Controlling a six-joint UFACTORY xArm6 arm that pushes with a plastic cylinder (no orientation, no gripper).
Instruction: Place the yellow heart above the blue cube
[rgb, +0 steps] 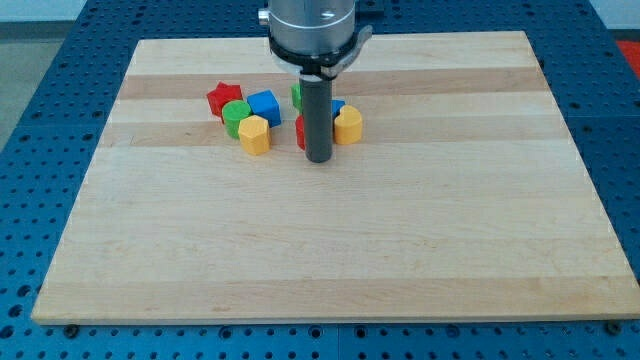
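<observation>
The blue cube (265, 106) sits in the left cluster, near the view's top. A yellow block that looks like the heart (349, 125) lies in the right cluster, well to the right of the cube. My tip (319, 159) rests on the board just left of and slightly below this yellow block, with the rod hiding part of the cluster. A second yellow block (255, 134), more like a hexagon, lies just below the blue cube.
A red star (222, 98) and a green cylinder (236, 118) lie left of the blue cube. Around the rod are a green block (297, 95), a red block (301, 131) and another blue block (338, 105), all partly hidden. The wooden board (330, 250) lies on a blue pegboard.
</observation>
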